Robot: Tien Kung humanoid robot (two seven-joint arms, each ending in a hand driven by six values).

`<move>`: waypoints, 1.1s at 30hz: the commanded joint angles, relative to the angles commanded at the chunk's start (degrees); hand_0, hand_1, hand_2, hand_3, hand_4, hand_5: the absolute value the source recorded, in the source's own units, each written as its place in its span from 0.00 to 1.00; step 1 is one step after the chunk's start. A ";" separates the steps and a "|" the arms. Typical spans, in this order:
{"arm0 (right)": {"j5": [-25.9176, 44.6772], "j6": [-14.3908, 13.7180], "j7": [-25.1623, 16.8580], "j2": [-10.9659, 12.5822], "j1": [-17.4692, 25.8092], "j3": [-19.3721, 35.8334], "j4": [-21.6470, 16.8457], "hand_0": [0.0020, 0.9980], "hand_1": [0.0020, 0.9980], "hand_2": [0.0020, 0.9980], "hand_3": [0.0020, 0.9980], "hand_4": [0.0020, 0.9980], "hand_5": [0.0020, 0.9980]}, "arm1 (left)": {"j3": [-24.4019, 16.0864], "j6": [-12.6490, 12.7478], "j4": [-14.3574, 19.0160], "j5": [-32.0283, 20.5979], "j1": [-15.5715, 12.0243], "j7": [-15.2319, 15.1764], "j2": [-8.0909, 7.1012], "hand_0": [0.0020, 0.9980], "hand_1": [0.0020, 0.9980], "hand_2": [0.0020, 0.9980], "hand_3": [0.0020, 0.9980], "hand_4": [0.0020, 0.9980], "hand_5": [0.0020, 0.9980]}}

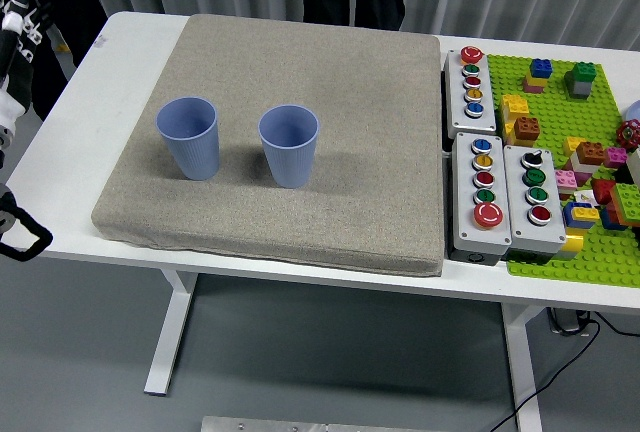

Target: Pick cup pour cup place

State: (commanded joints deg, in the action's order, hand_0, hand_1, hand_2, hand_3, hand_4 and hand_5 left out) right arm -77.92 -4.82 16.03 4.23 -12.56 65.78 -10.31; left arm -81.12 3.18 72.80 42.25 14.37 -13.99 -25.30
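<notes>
Left hand at desk edge; two cups on mat.
Left hand [20,234] low at picture's left edge, off the desk [90,102]; finger state cannot be told. Two blue cups upright on grey mat [330,82], well apart from it: left cup [189,139], right cup [289,146].

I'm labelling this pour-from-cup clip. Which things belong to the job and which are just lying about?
Belongs to the job:
left blue cup
right blue cup
grey mat under both

Just lying about:
three button boxes
green brick baseplate with loose bricks
</notes>
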 joint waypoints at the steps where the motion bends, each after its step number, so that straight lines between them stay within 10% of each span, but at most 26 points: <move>1: -0.17 0.03 0.00 0.01 0.03 0.12 0.00 0.67 0.63 0.56 0.56 0.00 0.10 | -0.07 -0.04 0.52 0.57 -0.83 0.16 -0.10 0.92 0.90 1.00 1.00 0.95 0.39; 6: -1.52 0.29 0.10 0.00 0.17 1.09 0.00 0.67 0.63 0.56 0.56 0.00 0.10 | 0.15 -0.72 3.42 4.09 -4.81 1.26 -0.54 0.92 0.90 1.00 1.00 0.95 0.39; 7: -1.91 0.40 0.14 -0.02 0.24 1.27 0.00 0.67 0.63 0.56 0.56 0.00 0.10 | 0.39 -0.77 4.26 5.08 -5.67 1.44 -0.46 0.94 0.91 1.00 1.00 0.88 0.22; 13: -2.99 0.67 0.32 -0.05 0.54 1.66 0.00 0.67 0.63 0.56 0.56 0.00 0.09 | 1.79 -0.41 5.58 8.54 -7.59 2.01 0.10 0.94 0.92 1.00 1.00 0.81 0.11; 33: -2.67 0.50 0.12 0.08 -0.19 2.27 0.00 0.67 0.63 0.56 0.56 0.00 0.09 | 7.32 -0.42 5.70 14.34 -9.04 3.21 2.78 0.96 0.94 1.00 1.00 0.87 0.17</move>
State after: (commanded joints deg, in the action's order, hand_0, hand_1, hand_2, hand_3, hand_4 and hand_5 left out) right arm -80.59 -4.32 16.16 4.31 -12.74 68.05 -10.31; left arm -73.80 2.76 78.50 56.59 5.33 -10.78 -22.52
